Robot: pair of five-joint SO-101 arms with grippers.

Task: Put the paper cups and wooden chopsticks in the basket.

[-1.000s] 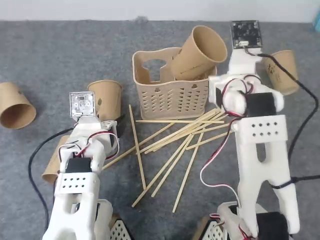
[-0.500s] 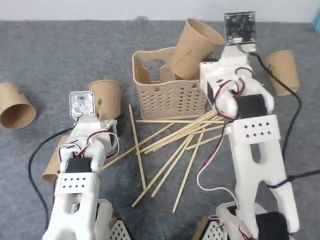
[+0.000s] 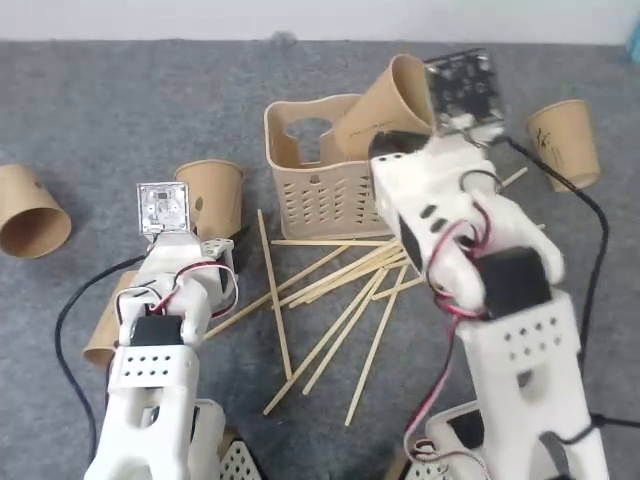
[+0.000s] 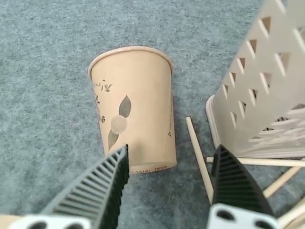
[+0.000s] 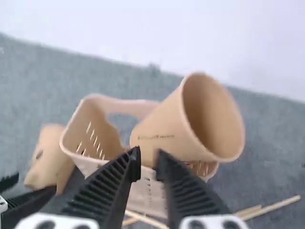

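Paper cup (image 5: 190, 124), released by right gripper (image 5: 147, 152), rests tilted in basket (image 5: 95, 102); left gripper (image 4: 173, 151) jaws apart.

Smooth matt finish on the tapered brown paper cup (image 5: 176, 126), slight sheen on the beige perforated plastic basket (image 3: 330, 200). Bare pale wood in the thin round chopsticks (image 3: 350, 268), rough fuzzy nap on the grey cloth table cover (image 3: 120, 110). Ribbed matt black plastic on the fingers (image 5: 109, 186) of the right gripper (image 5: 147, 153).
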